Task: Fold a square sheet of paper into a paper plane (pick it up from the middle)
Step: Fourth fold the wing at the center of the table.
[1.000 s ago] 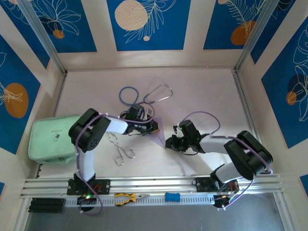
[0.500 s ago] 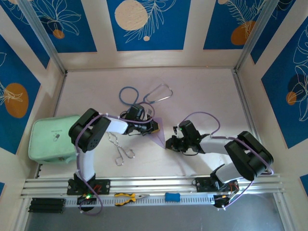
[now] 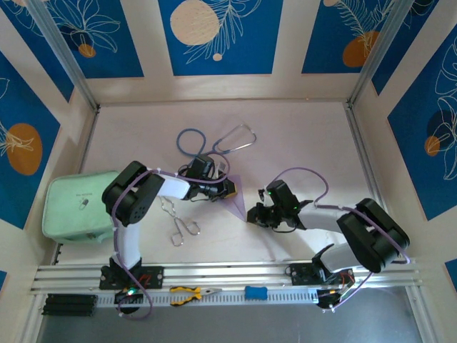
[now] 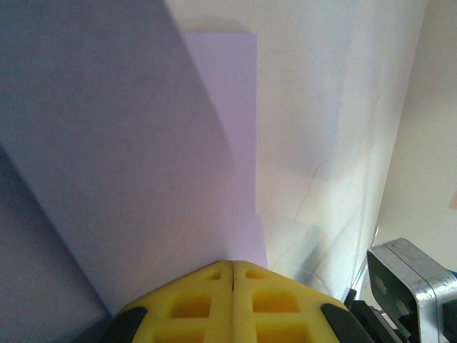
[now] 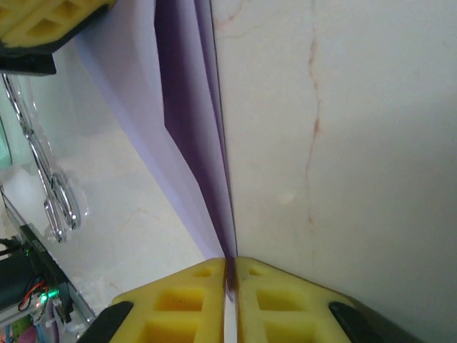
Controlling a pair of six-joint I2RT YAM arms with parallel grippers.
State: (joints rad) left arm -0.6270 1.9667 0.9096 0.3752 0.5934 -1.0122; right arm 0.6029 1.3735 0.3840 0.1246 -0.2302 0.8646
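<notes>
The pale lilac paper (image 3: 235, 201) is folded into a narrow pointed shape and is held by my left gripper only just above the table's middle. My left gripper (image 3: 229, 187) is shut on its wide end; in the left wrist view the paper (image 4: 143, 157) fans out from the closed yellow fingertips (image 4: 207, 275). My right gripper (image 3: 252, 214) is slightly open around the pointed end. In the right wrist view the layered paper (image 5: 187, 136) narrows between the parted fingers of my right gripper (image 5: 231, 270), and a left finger (image 5: 43, 21) shows at the top left.
A stethoscope (image 3: 214, 140) lies behind the left gripper. Metal forceps (image 3: 178, 221) (image 5: 51, 196) rest near the left arm, and a mint-green pouch (image 3: 75, 204) sits at the left edge. Pliers (image 3: 190, 293) and a blue tool (image 3: 255, 291) lie on the front rail.
The right arm's wrist and elbow have shifted slightly to the right and toward the near edge. Only the left gripper holds the paper, and the left arm has not moved.
</notes>
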